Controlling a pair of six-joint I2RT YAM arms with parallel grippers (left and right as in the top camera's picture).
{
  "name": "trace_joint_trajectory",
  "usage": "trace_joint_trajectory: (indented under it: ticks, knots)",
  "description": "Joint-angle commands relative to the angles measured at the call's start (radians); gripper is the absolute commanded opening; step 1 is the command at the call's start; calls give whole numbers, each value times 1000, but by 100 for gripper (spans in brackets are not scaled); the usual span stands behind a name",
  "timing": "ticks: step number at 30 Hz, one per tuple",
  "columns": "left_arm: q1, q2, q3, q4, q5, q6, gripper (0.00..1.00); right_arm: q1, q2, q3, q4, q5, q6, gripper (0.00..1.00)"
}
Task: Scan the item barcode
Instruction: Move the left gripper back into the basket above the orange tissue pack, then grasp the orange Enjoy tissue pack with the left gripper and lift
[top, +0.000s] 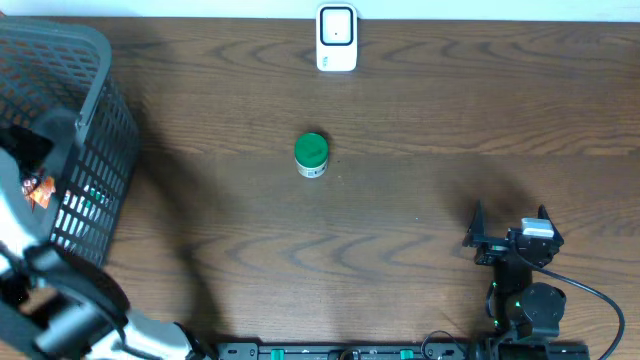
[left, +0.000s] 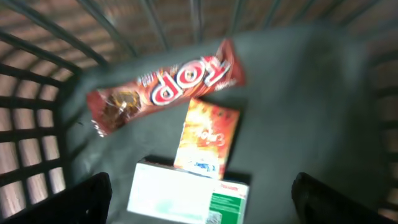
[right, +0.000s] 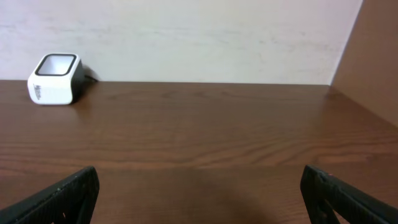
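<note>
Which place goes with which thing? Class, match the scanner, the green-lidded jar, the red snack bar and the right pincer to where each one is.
Things:
1. scanner
2. green-lidded jar
3. red snack bar
4. right pincer

Places:
A. inside the basket
B. middle of the table
C. far edge of the table
D. near edge of the table, right side

Pairs: 1-C, 2-B, 3-A, 4-D

– Where's the scanner (top: 336, 38)?
– Mine's white, standing at the far edge of the table (top: 480, 110)
– And the items?
– Green-capped jar (top: 311, 154) upright mid-table; candy bar (left: 165, 84), orange packet (left: 208, 134), white box (left: 180, 196) lying in the basket (top: 92, 95)
</note>
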Motion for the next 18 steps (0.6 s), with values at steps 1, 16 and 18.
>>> trace_joint_trajectory:
  ticks: [1,16,18]
  knots:
    - [4,93,-16,-4,-13,35,93,10,-7,-1,-5,-5,-8,99]
    - [7,279,-17,72,-2,35,94,10,-7,-1,-5,-5,-7,99]
    - [7,298,-17,79,-1,35,94,10,-7,-1,-5,-5,-7,99]
